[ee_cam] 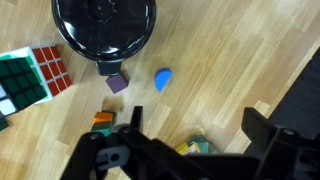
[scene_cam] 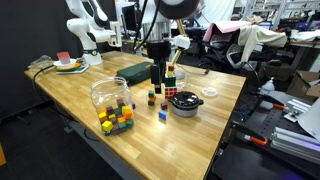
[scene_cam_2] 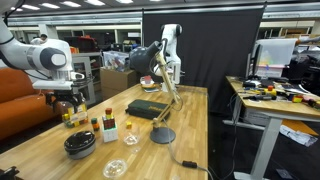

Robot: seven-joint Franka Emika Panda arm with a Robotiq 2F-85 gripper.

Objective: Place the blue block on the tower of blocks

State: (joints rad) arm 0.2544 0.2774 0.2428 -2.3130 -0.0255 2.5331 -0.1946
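Saw the gripper [ee_cam: 190, 130] hanging low over the wooden table [scene_cam: 75, 95], with its fingers [ee_cam: 268, 140] spread wide apart and holding nothing. Found the blue block [ee_cam: 162, 78] lying on the wood all by itself, just below the black bowl [ee_cam: 105, 30] in the wrist view, out in front of the fingertips and not touching them. Spotted a purple block [ee_cam: 117, 83] right by the bowl's edge, near the blue block but apart from it. Spotted a puzzle cube [ee_cam: 35, 80] with red, white and green squares off to one side. Noticed an orange and green block [ee_cam: 103, 118] close to one finger, and a yellow-green block [ee_cam: 195, 147] down between the fingers, partly hidden. In an exterior view, saw a short stack of blocks [scene_cam_2: 109, 124] standing near the gripper, too small to count. Saw also a clear jar [scene_cam: 110, 92] with coloured blocks inside, well apart from the bowl.
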